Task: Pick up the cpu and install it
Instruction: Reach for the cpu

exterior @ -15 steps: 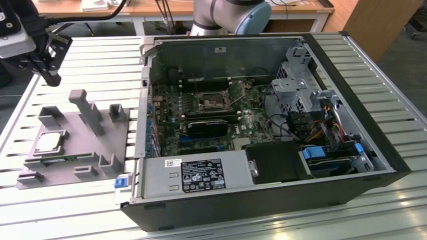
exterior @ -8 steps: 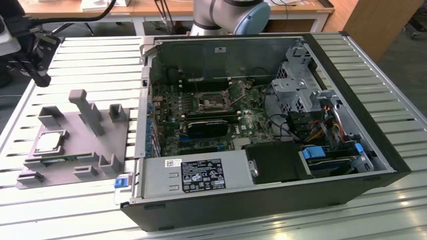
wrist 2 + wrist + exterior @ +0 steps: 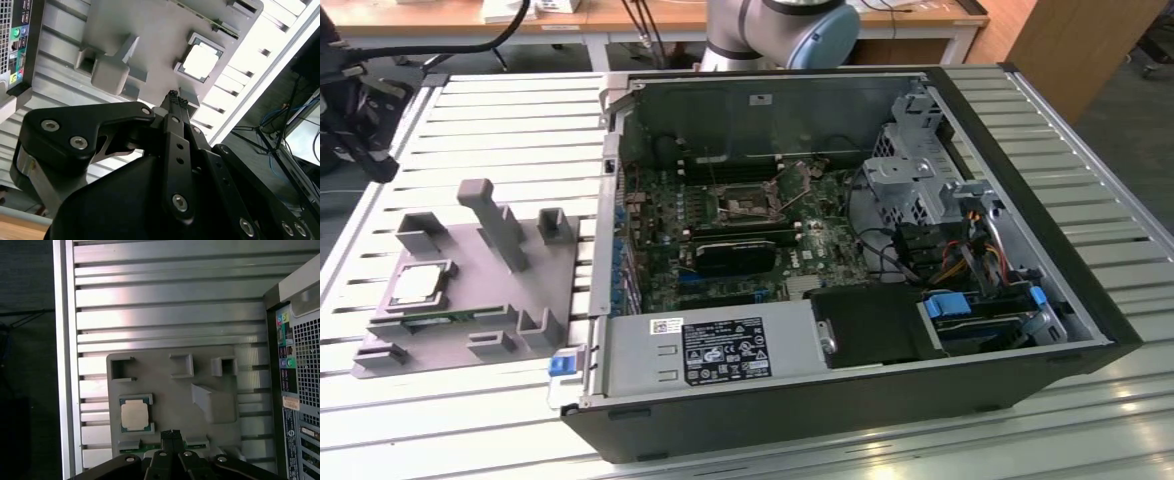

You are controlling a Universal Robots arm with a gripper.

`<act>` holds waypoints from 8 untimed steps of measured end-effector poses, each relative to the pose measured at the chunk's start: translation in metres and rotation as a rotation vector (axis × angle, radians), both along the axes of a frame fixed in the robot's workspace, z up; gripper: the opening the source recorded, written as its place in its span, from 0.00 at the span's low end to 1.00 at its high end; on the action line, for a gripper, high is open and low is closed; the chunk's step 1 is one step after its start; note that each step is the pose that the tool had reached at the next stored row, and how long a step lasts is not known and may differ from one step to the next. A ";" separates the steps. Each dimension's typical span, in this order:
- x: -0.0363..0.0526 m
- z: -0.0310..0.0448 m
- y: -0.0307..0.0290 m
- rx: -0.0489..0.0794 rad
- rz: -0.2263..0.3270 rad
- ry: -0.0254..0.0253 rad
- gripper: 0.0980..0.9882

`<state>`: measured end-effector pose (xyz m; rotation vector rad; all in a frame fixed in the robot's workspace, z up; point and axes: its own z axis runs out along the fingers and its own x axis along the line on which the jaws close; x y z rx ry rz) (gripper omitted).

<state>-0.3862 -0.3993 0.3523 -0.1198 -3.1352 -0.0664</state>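
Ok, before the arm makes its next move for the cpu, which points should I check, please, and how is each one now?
1. cpu lies flat in the grey fixture: ok.
2. Nothing covers the cpu: ok.
3. Pincer empty: ok.
4. Pincer open for a grasp: not ok, fingertips together.
5. Pincer centred over the cpu: not ok, it is to one side.
6. Motherboard socket free: cannot tell.

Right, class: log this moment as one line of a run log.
gripper: shut, empty, clear of cpu | cpu: flat in grey fixture, not yet picked | case: open beside fixture
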 end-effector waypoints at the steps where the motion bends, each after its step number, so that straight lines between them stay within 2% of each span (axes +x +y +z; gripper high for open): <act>1: -0.0029 -0.0003 -0.0003 0.000 0.000 0.0001 0.01; 8: -0.0236 -0.0010 -0.0005 0.000 0.000 0.0002 0.01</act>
